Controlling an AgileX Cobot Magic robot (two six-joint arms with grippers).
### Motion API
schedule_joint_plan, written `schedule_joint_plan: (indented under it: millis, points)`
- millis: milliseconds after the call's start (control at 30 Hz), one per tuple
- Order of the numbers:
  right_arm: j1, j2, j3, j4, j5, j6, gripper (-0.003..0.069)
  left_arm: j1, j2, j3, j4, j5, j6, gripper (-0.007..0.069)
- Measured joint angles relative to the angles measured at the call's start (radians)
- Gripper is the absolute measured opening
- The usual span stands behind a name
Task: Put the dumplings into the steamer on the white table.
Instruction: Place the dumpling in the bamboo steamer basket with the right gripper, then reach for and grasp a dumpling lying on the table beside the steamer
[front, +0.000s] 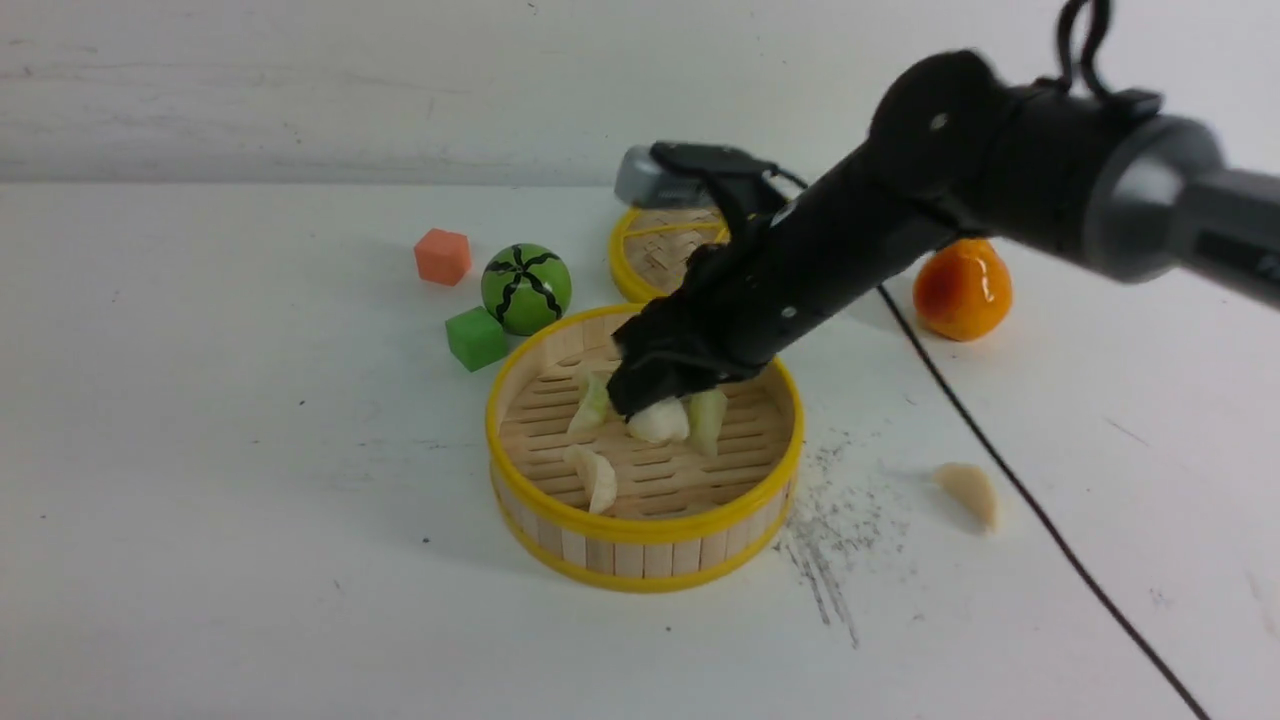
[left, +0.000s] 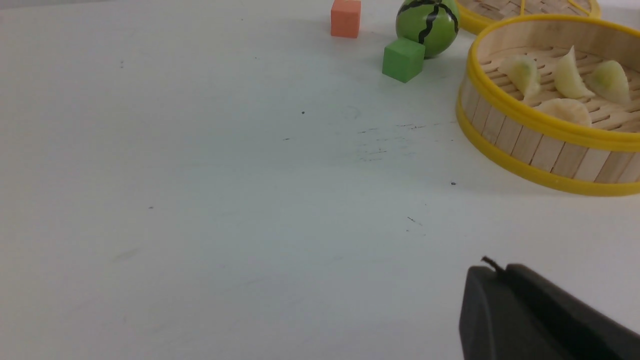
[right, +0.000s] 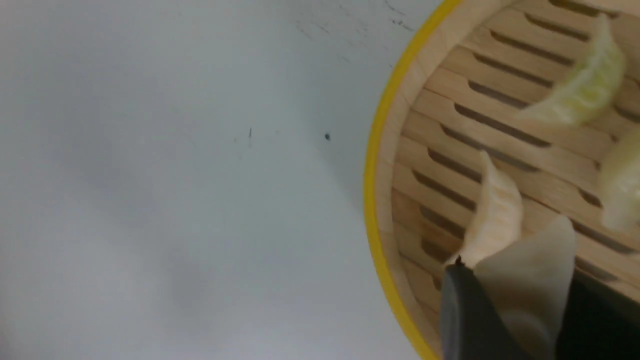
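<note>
cream dumpling (front: 660, 424) pinched in your right gripper (front: 654, 406), above the steamer (front: 640, 528) with four more dumplings (front: 597, 478) in it. stray dumpling (front: 970, 493) lies on the white table (front: 200, 450), right of the steamer. left gripper (left: 492, 305) clenched.

We see the steamer (front: 640, 545) as pale unvarnished wooden strips and slats, bound by smooth, slightly shiny yellow rims, while the dumplings (front: 597, 478) look waxy, smooth and faintly translucent. The white table (front: 250, 450) is matt and scuffed; the orange fruit (front: 962, 290) and striped green ball (front: 526, 288) shine glossy, the green cube (front: 476, 338) looks matt
</note>
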Motion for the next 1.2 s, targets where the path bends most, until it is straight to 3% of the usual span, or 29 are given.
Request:
schedule_joint_plan:
  millis: [267,633,833,900,1067,1200]
  points:
    - [0.01,0.13,0.001,-0.008,-0.065,0.075,0.0195,0.0,0.0,0.0,0.001,0.0,0.0,0.0015]
    - [-0.001,0.122,-0.002,-0.031,-0.076,0.091,0.0446,0.0,0.0,0.0,0.001,0.0,0.0,0.0015]
    - [-0.078,0.029,-0.075,-0.067,0.031,0.095,0.0484,0.0,0.0,0.0,0.005,0.0,0.0,0.0017]
    - [-0.121,-0.01,-0.099,-0.116,0.074,0.089,0.048,0.0,0.0,0.0,0.008,0.0,0.0,0.0019]
    - [-0.229,-0.055,-0.068,-0.393,0.173,0.086,0.0453,0.0,0.0,0.0,0.009,0.0,0.0,0.0019]
    - [-0.28,-0.02,0.017,-0.508,0.189,0.125,0.0447,0.0,0.0,0.0,0.009,0.0,0.0,0.0019]
